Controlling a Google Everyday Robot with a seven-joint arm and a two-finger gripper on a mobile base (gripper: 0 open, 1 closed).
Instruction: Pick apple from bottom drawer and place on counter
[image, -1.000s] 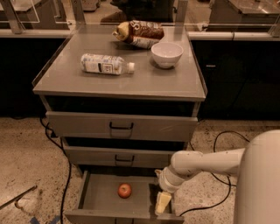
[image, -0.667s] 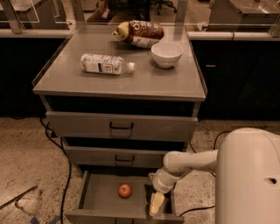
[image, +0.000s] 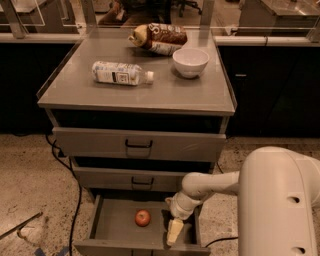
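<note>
The apple (image: 142, 217), small and red-orange, lies on the flat grey floor of the open bottom drawer (image: 112, 225). My gripper (image: 174, 231) hangs inside the drawer at its right side, about a hand's width to the right of the apple and apart from it. The white arm (image: 210, 185) reaches in from the lower right. The counter (image: 165, 92) is the grey cabinet top above, with raised side rims.
On the counter lie a clear plastic bottle (image: 121, 73) on its side, a white bowl (image: 190, 62) and a snack bag (image: 159, 38). Two upper drawers with black handles (image: 138, 145) are shut. A black cable (image: 75, 190) runs down the floor at the left.
The arm has moved left, carrying the gripper from the drawer's right edge further in toward the apple. The apple has not moved.
</note>
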